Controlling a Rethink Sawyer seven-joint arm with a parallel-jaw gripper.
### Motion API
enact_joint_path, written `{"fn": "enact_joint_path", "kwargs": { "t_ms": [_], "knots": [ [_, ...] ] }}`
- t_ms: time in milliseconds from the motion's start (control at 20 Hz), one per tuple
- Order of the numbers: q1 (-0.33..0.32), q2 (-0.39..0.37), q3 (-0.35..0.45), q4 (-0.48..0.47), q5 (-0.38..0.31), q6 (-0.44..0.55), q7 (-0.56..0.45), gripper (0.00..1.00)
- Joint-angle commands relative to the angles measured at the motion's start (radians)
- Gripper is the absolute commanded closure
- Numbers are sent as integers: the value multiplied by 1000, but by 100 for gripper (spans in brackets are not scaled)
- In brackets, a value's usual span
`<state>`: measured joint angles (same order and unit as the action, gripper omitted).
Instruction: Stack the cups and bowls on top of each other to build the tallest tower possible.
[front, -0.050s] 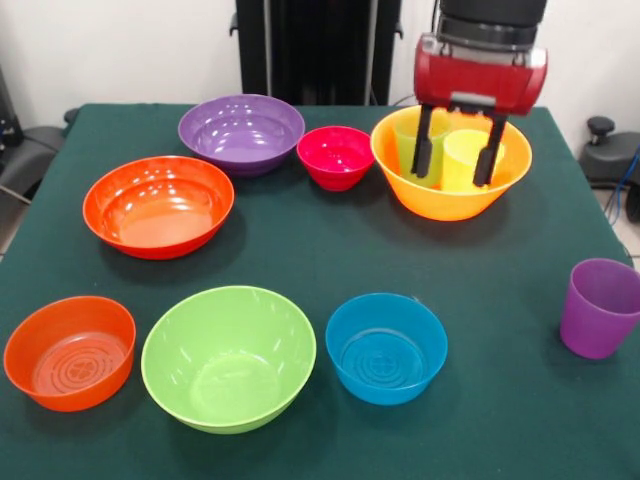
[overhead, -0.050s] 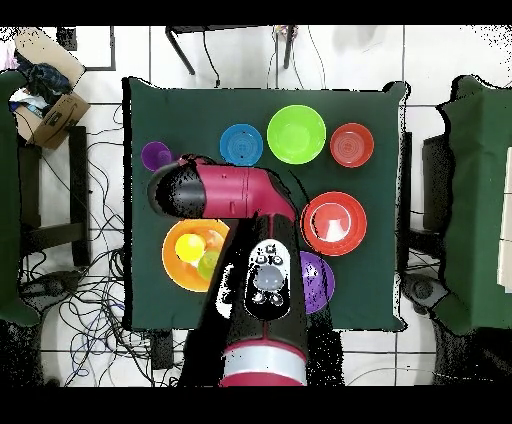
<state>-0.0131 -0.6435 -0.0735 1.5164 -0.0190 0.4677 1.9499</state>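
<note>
The robot's red and black hand (front, -0.050s: 459, 152) hangs over the big orange bowl (front, -0.050s: 450, 195) at the back of the green tabletop (front, -0.050s: 500, 400). Its two black fingers (front, -0.050s: 424, 142) are spread apart and point straight down into the bowl. They are not squeezing anything.

Two cups stand inside that big orange bowl. The green cup (front, -0.050s: 412, 138) is on one side and the yellow cup (front, -0.050s: 465, 160) is right beside it. One finger hangs in front of the green cup and the other finger hangs at the far edge of the yellow cup, so the yellow cup sits between them. I cannot tell if a finger touches a cup.

The purple cup (front, -0.050s: 598, 308) stands all by itself near the edge of the tabletop, well apart from the others.

Next to the big orange bowl is the small pink bowl (front, -0.050s: 336, 156), and next to that is the purple bowl (front, -0.050s: 241, 132). They almost touch. The wide red-orange bowl (front, -0.050s: 158, 205) sits in front of the purple one.

Along the front edge there are three more bowls in a row. The small orange bowl (front, -0.050s: 69, 352) is at one end, the big lime green bowl (front, -0.050s: 228, 356) is in the middle, and the small blue bowl (front, -0.050s: 386, 347) is at the other end.

All the bowls sit open side up. None of them is on top of another. Looking from above, the thick red arm (overhead, -0.050s: 225, 190) covers part of the big orange bowl and the purple bowl.
</note>
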Motion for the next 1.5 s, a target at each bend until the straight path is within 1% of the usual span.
{"fn": "enact_joint_path", "kwargs": {
  "t_ms": [50,200,350,650,1000,1100,1250,1500],
  "knots": [
    [54,175,79,-166,-66,95,-3,0],
    [73,202,67,-207,-63,106,7,0],
    [61,222,103,-235,-52,115,-29,0],
    [58,247,124,-280,-53,140,-65,0],
    [24,245,165,-278,-64,146,-124,0],
    [22,240,166,-280,-65,162,-129,0],
    [25,235,163,-297,-63,220,-135,0],
    [32,230,161,-323,-63,284,-138,0]
  ]
}}
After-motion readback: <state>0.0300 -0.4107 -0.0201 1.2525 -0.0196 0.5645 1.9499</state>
